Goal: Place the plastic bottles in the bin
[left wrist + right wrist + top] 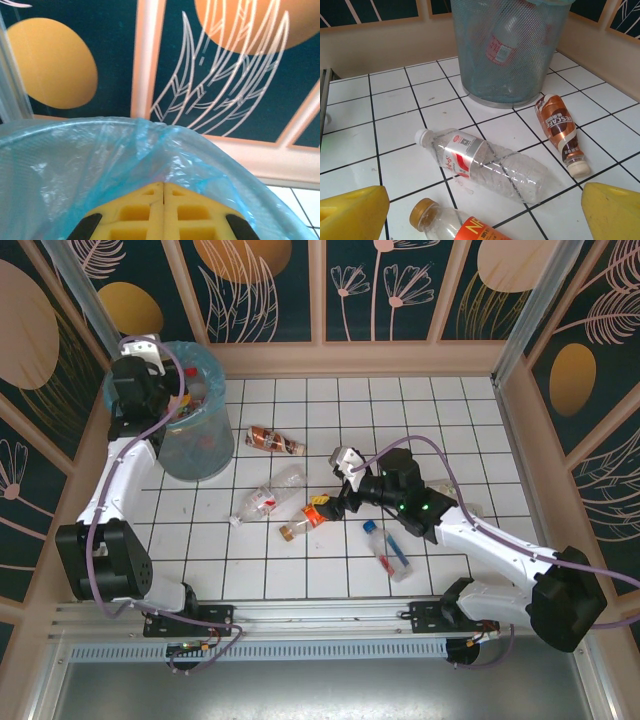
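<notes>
Crowding the middle of the tiled table [450, 410], four plastic bottles [265, 500] are lying flat: a brown-labelled bottle [559, 125] nearest the bin [205, 452], a clear red-labelled bottle [485, 165] beside it, an orange-labelled bottle [457, 227] just beside the right gripper [485, 205], whose fingers are standing wide apart, released, and a blue-capped bottle [388, 550] toward the near edge. The bin is sitting at the far left corner, showing a bottle in the bin [500, 42] through its mesh. The left gripper [163, 192] is hovering over the bag-lined rim, clenched with nothing visible between its fingers. The table is showing bare tiles toward its far right corner
</notes>
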You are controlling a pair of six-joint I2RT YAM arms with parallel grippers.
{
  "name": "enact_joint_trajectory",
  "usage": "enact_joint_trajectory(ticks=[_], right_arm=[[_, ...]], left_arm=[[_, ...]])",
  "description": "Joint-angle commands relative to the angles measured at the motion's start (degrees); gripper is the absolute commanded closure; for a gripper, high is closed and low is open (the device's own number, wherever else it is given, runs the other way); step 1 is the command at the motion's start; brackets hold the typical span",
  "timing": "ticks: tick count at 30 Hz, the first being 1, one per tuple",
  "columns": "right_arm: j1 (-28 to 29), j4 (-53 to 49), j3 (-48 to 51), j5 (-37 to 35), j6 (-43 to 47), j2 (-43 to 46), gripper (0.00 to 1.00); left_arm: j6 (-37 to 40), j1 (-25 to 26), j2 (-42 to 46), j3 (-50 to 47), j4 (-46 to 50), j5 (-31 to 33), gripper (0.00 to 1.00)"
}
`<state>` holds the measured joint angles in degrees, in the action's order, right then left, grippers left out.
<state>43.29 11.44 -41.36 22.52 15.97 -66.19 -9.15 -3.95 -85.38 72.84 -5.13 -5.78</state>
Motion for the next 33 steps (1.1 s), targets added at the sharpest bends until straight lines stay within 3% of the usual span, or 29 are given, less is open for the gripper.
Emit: enact_joint_trajectory(ticks=[1, 18, 20, 24, 26, 29, 33], right_arm=[[0.5, 1.3, -1.5, 0.4, -0.2, -1.0, 0.01], [0.8, 2.1, -2.5, 0.2, -0.1, -1.7, 0.01], [0.8, 1.5, -3.7, 0.5, 0.0, -2.1, 0.01], [1.1, 1.3, -5.3, 0.6, 0.4, -2.5, 0.01], [1.2, 1.5, -5.5, 0.3, 0.3, -2.7, 0.01], [1.4, 1.8, -5.7, -0.9, -0.3, -2.7, 0.01], [1.3, 0.1, -6.4, -2.5, -1.3, -3.2, 0.01]], left_arm=[[-1.7, 0.0, -4.1, -3.8, 22.9, -3.7, 1.0], [-3.6, 0.0, -3.5, -1.6, 22.7, -8.1, 1.0], [-4.9, 0.0, -1.8, 0.9, 22.3, -9.7, 0.93], [-7.0, 0.0, 2.3, 6.5, 22.5, -9.0, 0.56], [-7.8, 0.0, 4.4, 8.2, 22.5, -9.0, 0.45], [-9.1, 0.0, 7.9, 9.1, 21.7, -9.6, 0.39], [-10.1, 0.0, 12.6, 7.1, 21.3, -11.8, 0.39]])
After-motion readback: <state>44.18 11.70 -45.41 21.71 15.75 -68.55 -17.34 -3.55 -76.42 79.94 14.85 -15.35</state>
